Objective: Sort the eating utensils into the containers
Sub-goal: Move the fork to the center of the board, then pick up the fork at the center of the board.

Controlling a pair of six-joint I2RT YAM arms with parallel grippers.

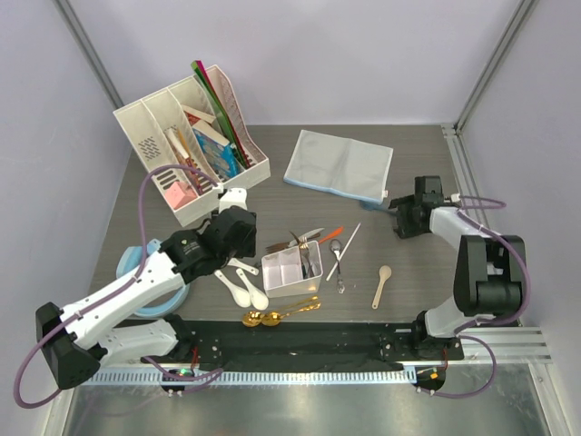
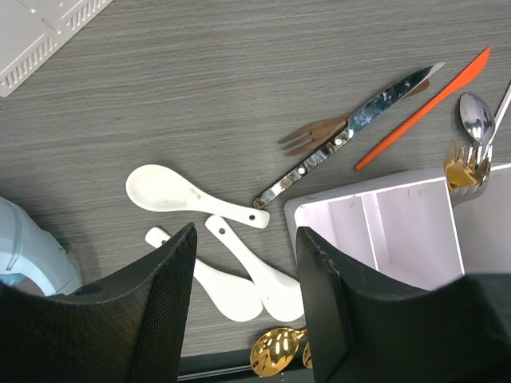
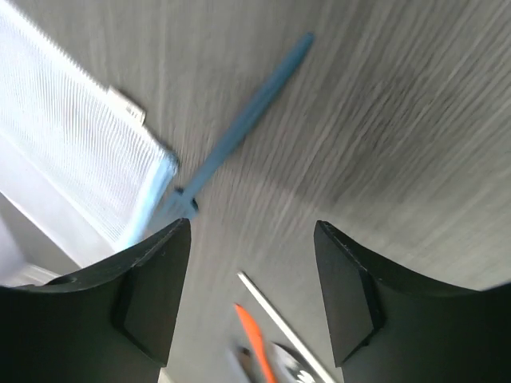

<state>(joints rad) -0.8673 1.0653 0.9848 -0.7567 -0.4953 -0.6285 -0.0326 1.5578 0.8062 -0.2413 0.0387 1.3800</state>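
The white divided container (image 1: 290,270) stands mid-table with silver pieces and a gold fork (image 2: 459,171) in one end. My left gripper (image 2: 246,239) hovers open over three white ceramic spoons (image 2: 192,195), just left of the container (image 2: 383,223). Beyond it lie a silver knife (image 2: 351,136), a brown fork (image 2: 307,136) and an orange piece (image 2: 423,108). Gold spoons (image 1: 272,316) lie at the near edge and a wooden spoon (image 1: 381,285) to the right. My right gripper (image 3: 251,231) is open and empty above the table. A blue-handled piece (image 3: 247,120) lies beyond its fingertips; that view is blurred.
A white organiser with books (image 1: 195,145) stands at the back left. The grey-blue cloth (image 1: 340,163) lies at the back, its edge beside the blue piece. A light blue dish (image 1: 150,272) sits under the left arm. A thin white rod (image 1: 345,250) lies right of the container.
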